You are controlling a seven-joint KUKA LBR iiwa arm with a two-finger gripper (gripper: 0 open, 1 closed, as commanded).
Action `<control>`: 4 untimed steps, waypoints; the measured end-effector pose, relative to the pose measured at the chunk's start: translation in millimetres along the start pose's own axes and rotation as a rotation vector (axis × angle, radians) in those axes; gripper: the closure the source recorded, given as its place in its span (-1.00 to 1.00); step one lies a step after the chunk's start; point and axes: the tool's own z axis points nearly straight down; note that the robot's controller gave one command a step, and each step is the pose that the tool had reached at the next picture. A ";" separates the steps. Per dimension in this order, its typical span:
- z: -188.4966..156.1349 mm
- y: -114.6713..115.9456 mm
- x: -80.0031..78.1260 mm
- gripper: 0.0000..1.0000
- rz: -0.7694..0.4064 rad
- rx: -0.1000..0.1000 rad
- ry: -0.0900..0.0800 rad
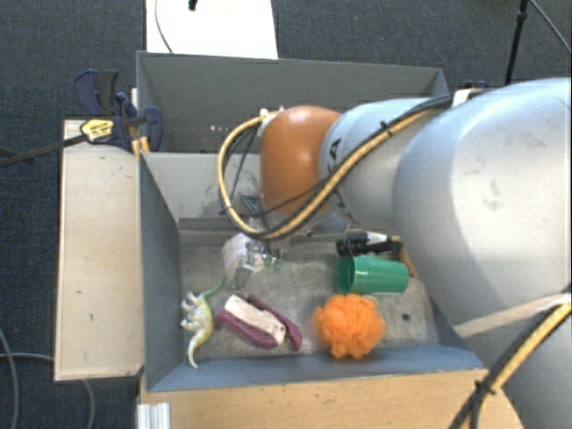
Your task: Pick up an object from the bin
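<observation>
Whether my jaws are parted I cannot tell; over the clear crumpled plastic lump (238, 255), I'd descend squarely centred.

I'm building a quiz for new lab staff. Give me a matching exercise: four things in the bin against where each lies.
1. green cup
2. orange fluffy ball
3. toy dinosaur
4. purple and white piece

A. bin's lower left corner
B. between dinosaur and ball
C. on its side, above the ball
D. lower right, below the cup

Pairs: 1-C; 2-D; 3-A; 4-B
</observation>
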 end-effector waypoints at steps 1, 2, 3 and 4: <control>2.3 13.2 0.4 1.00 0.041 -0.004 -0.010; 2.3 13.2 0.4 1.00 0.041 -0.004 -0.010; 1.8 13.2 0.1 1.00 0.041 -0.004 -0.009; -2.3 12.6 1.0 1.00 0.042 0.000 -0.003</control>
